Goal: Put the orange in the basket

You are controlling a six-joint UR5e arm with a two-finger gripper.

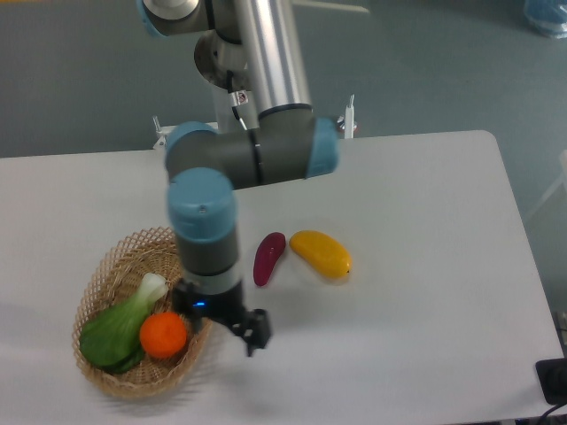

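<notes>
The orange (164,335) lies inside the woven basket (106,268) at the table's front left, resting against a green leafy vegetable (115,328). Nothing holds it. My gripper (250,334) hangs to the right of the basket, just past its rim, above the bare table. Its dark fingers (260,328) point down and hold nothing, but this view does not show whether they stand apart or together. The arm's blue-capped wrist (202,212) rises above the basket's right edge.
A purple oblong vegetable (268,258) and a yellow mango-like fruit (321,253) lie side by side at the table's middle, right of the arm. The robot's base column (266,53) stands at the back. The table's right edge runs near a dark object (552,379).
</notes>
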